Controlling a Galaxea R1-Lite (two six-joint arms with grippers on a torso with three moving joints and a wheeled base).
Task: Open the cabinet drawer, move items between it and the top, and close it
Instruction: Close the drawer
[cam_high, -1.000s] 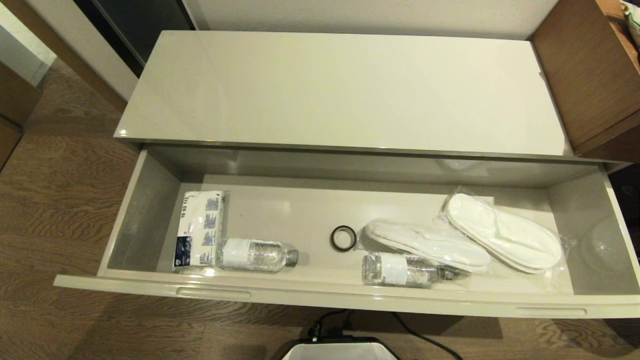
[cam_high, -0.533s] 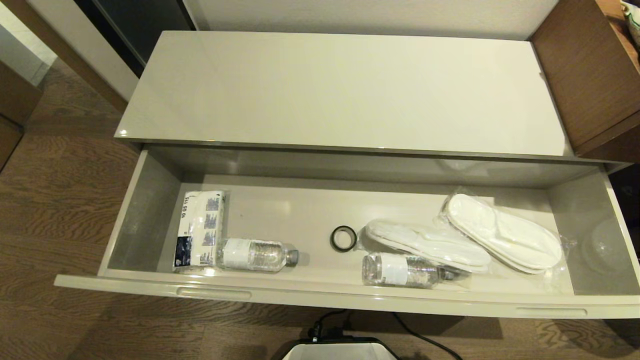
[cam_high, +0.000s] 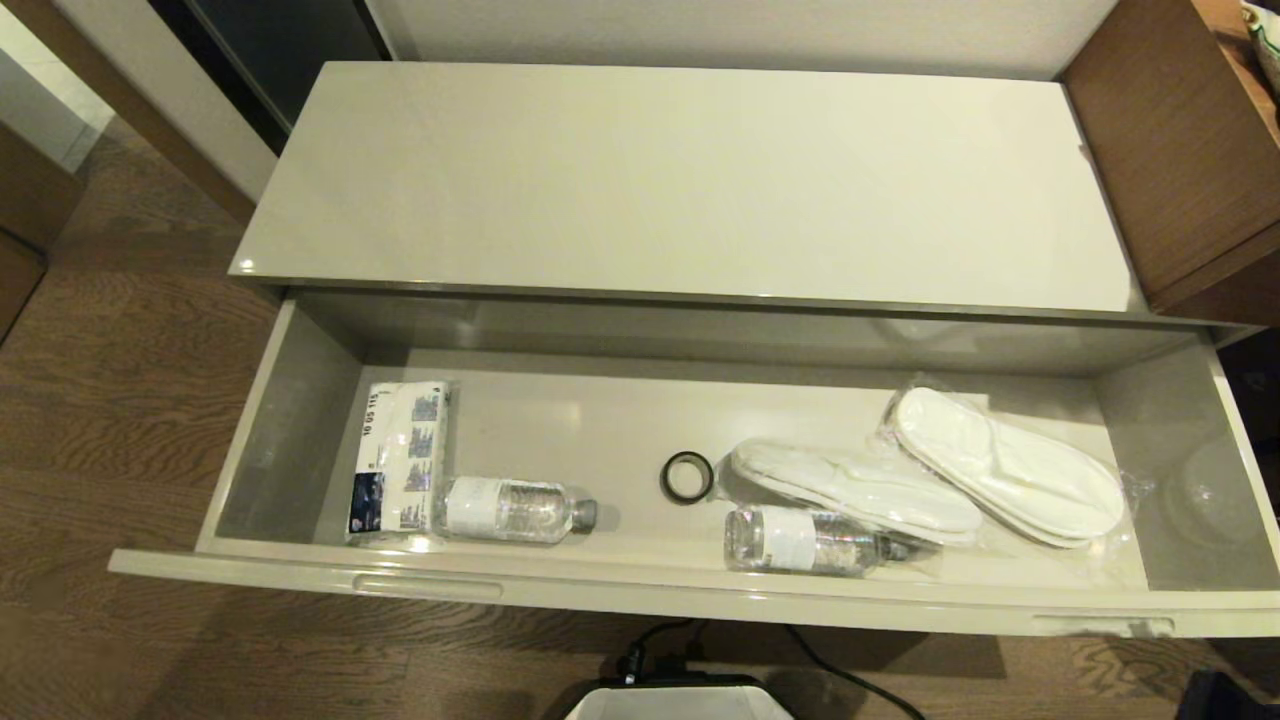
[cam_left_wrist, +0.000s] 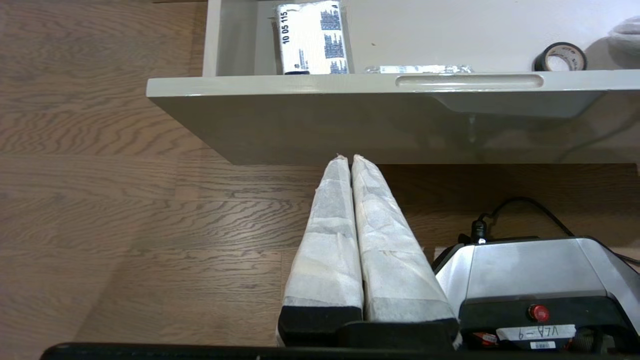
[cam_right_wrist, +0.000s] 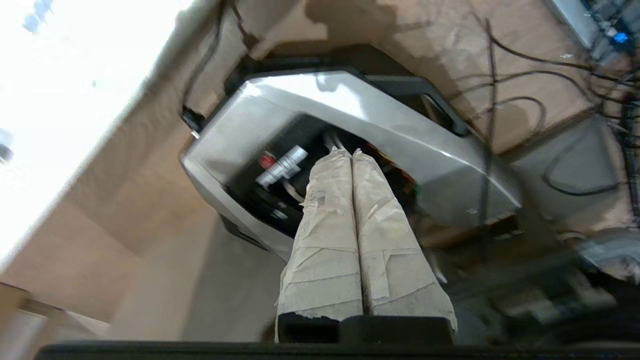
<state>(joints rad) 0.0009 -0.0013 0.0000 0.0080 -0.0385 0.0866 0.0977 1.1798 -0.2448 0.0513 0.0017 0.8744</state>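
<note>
The cabinet drawer (cam_high: 640, 595) stands pulled open below the bare top (cam_high: 680, 180). Inside lie two wrapped pairs of white slippers (cam_high: 1005, 465) (cam_high: 855, 485) at the right. One water bottle (cam_high: 800, 540) lies on its side in front of them, and another bottle (cam_high: 510, 508) lies at the left. My left gripper (cam_left_wrist: 349, 159) is shut and empty, low in front of the drawer's front panel (cam_left_wrist: 350, 120). My right gripper (cam_right_wrist: 351, 151) is shut and empty, pointing at my own base (cam_right_wrist: 350, 110). A dark part of the right arm (cam_high: 1215, 695) shows at the head view's lower right corner.
A black ring (cam_high: 686, 476) and a white-and-blue tissue pack (cam_high: 398, 455) also lie in the drawer. A brown wooden unit (cam_high: 1170, 150) adjoins the cabinet on the right. My base (cam_high: 680, 700) with its cable sits on the wood floor before the drawer.
A dark part of the right arm has come into the lower right corner of the head view. The drawer and everything in it have stayed put.
</note>
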